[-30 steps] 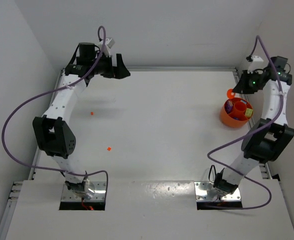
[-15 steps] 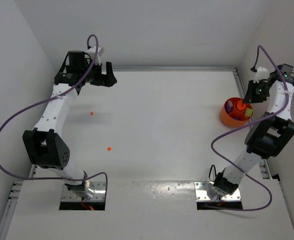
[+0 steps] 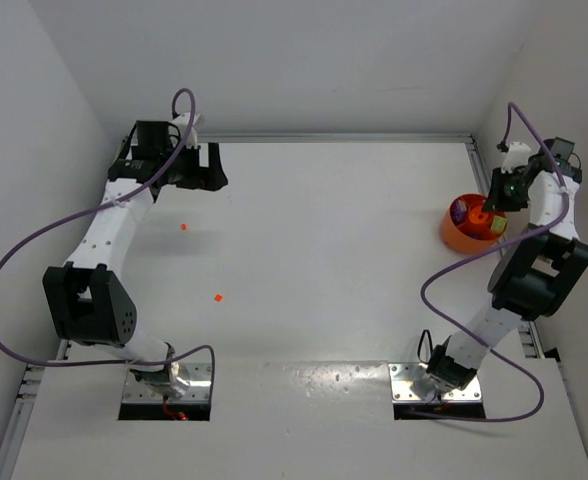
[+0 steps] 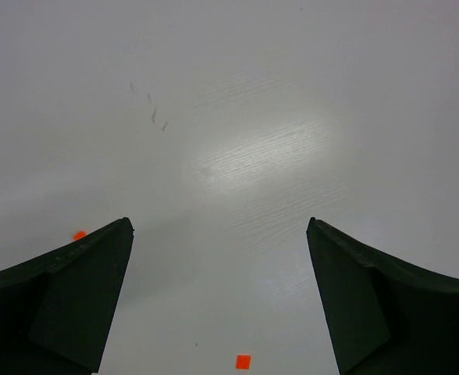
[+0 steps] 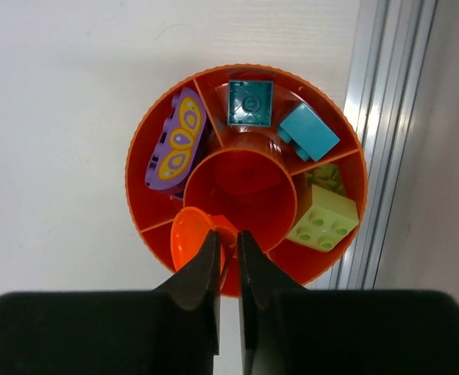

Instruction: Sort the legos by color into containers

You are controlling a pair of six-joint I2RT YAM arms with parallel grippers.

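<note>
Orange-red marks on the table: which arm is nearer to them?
Left. The left gripper hangs open nearer the orange-red marks; the right gripper is across the table, over the orange divided bowl.

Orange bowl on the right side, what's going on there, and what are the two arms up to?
The right gripper hangs over the orange divided bowl, jaws nearly together beside a small orange piece near the rim; whether it grips that piece is unclear. The bowl already holds a purple piece, teal bricks and lime bricks. The left gripper is open and empty above the table, where two flat orange-red marks show.
</note>
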